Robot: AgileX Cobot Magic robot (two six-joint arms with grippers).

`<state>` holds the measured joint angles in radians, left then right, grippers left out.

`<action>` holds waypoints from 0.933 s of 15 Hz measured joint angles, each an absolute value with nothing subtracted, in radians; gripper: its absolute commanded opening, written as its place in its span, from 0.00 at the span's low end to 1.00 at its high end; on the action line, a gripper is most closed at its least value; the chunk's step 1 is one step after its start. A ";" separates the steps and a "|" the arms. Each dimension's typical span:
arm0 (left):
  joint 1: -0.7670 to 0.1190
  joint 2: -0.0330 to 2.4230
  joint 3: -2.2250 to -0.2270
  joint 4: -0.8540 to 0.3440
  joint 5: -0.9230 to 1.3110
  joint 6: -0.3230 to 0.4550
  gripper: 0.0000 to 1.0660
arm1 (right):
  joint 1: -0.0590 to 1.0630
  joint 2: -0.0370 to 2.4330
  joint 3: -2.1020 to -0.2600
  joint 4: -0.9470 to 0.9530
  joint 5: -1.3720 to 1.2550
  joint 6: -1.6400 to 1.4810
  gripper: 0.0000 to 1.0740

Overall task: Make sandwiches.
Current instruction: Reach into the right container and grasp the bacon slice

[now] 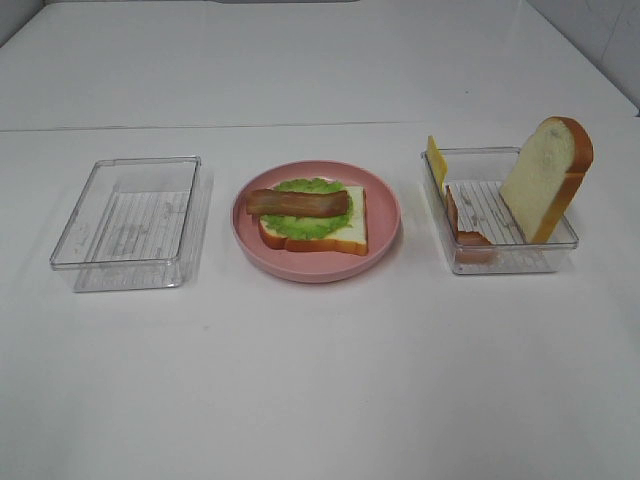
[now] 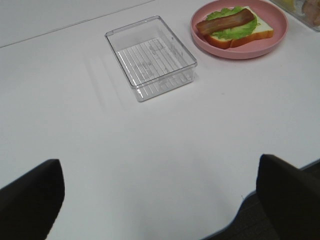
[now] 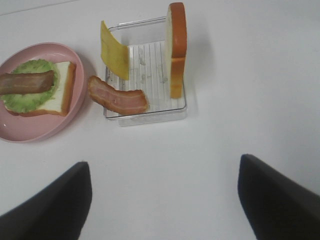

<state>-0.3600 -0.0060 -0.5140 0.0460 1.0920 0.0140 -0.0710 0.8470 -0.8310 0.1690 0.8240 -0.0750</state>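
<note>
At 3 o'clock of the half-built sandwich [image 1: 313,220], cheese slice [image 1: 436,160] and bread slice [image 1: 545,175] are propped edge-up, presumably for pinching; left gripper [image 2: 160,200] and right gripper [image 3: 162,200] are spread, empty.

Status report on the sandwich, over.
Left gripper, right gripper open, empty. Sandwich half-built on plate, bacon on top. Cheese, bread slice in right tray. Nothing blocking.

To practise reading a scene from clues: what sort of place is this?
Probably a robot test bench, not a kitchen: a plain white table, a half-built toy sandwich on a pink plate, and a bread slice standing in a clear tray.
</note>
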 measured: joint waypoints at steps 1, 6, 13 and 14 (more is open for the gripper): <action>-0.360 -0.006 -0.504 0.045 1.074 0.014 0.93 | -0.071 0.945 -0.902 0.210 0.852 -0.095 0.70; -0.360 -0.006 -0.500 0.045 1.059 -0.036 0.93 | -0.071 1.357 -1.187 0.422 1.003 -0.232 0.70; -0.360 -0.006 -0.500 0.045 1.059 -0.038 0.93 | 0.176 1.704 -1.396 0.292 1.032 -0.117 0.68; -0.360 -0.006 -0.500 0.045 1.059 -0.038 0.93 | 0.196 1.747 -1.426 0.273 1.047 -0.101 0.66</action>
<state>-0.3600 -0.0060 -0.5000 0.0450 1.0590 -0.0380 0.1960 1.7470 -1.4260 0.2730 1.0470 -0.1010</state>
